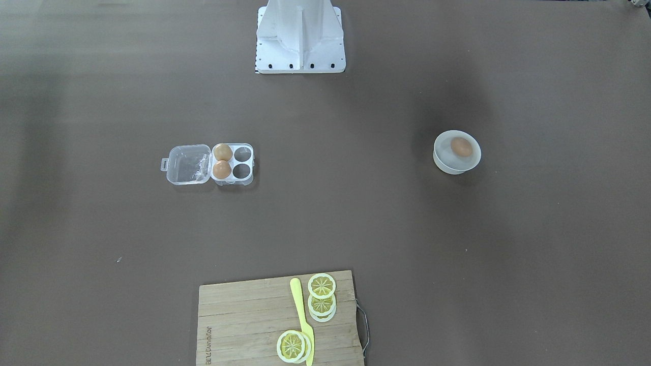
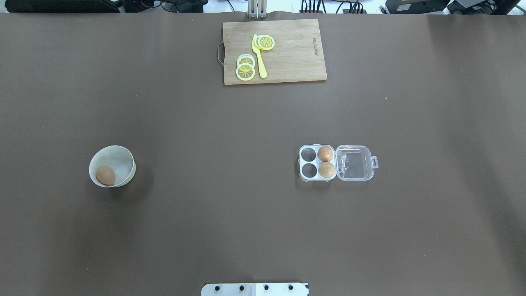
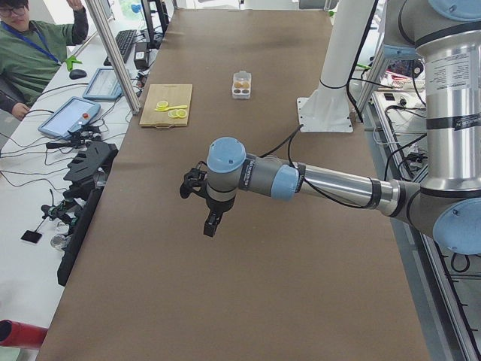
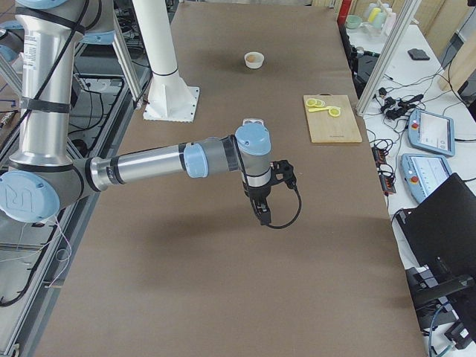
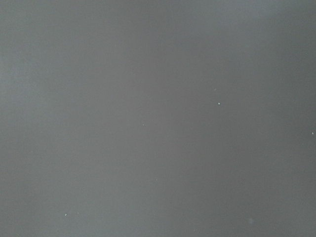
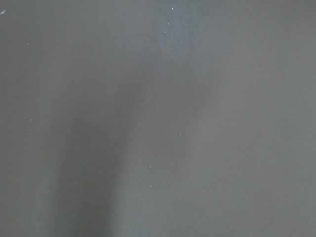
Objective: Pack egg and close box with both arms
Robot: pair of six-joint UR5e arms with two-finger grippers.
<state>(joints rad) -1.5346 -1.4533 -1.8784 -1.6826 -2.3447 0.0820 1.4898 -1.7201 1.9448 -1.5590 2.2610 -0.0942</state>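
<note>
Neither pincer showed in the overhead or front views. The left pincer (image 3: 212, 224) and the right pincer (image 4: 261, 213) appeared only from the table ends, each pointing down well above the table (image 2: 230, 197). From there I could not tell whether their jaws were wide or narrow. Both wrist cameras showed nothing but bare brown surface below them.

The loose egg (image 2: 105, 175) lay in a white bowl (image 2: 123, 154) on the left pincer's side. The box (image 2: 337, 163) sat on the right pincer's side, well apart from the bowl. Its lid lay flat open, with the latch tab on the edge farthest from the bowl. Two eggs filled the cups next to the hinge, and the two cups on the bowl's side were empty.

Several risks seemed likely. The egg is smooth and round, so a light grip could let it roll out and a hard grip could crack it. The bowl's wall might block the fingers on the way down. The box looks light, so it could slide or tip if the lid were swung over without the other pincer holding the base. A carelessly lowered egg could knock the two already seated.

The only writing on the table was a burnt-in mark along one end of the cutting board (image 2: 296, 61) beyond both pincers. It was too small to read with confidence.
</note>
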